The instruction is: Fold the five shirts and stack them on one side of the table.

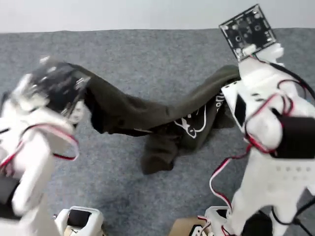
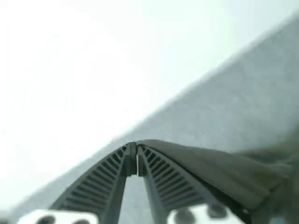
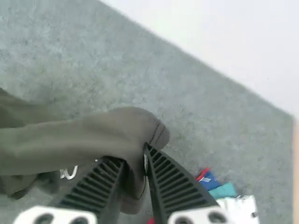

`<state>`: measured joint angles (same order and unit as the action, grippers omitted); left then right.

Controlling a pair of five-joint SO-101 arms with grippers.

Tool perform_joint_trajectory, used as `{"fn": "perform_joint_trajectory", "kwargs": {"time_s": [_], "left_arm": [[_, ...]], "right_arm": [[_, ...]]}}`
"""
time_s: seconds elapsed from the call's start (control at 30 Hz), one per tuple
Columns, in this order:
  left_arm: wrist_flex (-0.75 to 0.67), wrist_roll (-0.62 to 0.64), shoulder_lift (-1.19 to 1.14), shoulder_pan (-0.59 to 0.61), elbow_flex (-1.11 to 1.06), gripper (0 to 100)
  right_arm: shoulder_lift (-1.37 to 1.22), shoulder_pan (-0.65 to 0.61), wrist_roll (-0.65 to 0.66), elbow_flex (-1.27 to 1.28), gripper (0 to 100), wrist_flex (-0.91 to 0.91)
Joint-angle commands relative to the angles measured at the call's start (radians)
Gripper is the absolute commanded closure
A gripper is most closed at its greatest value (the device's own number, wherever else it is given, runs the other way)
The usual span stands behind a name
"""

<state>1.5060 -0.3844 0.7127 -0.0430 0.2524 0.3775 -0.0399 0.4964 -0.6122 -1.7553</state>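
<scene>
A dark olive shirt (image 1: 157, 115) with a white print hangs stretched between the two arms above the grey table, its middle sagging down to the surface. My left gripper (image 2: 136, 161) is shut on one edge of the shirt (image 2: 219, 168) at the left of the high view, its fingers pressed together at the tips. My right gripper (image 3: 135, 170) is shut on the other end of the shirt (image 3: 88, 135) at the right of the high view, cloth bunched between its fingers.
The grey carpeted table (image 1: 147, 54) runs to a white wall at the back. Red and blue items (image 3: 212, 184) lie on the table near the right arm's base. A brown cardboard piece (image 1: 187, 227) sits at the front edge between the arm bases.
</scene>
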Motion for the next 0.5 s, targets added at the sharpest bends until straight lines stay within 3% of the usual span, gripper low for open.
{"fn": "perform_joint_trajectory", "kwargs": {"time_s": [0.0,0.47], "left_arm": [[-0.103,0.003,0.055,0.048,0.07,100],[-0.338,0.003,0.057,0.077,0.294,100]], "right_arm": [[0.045,0.047,0.015,-0.086,98.9,-0.025],[0.042,0.088,0.072,-0.129,98.9,-0.031]]}}
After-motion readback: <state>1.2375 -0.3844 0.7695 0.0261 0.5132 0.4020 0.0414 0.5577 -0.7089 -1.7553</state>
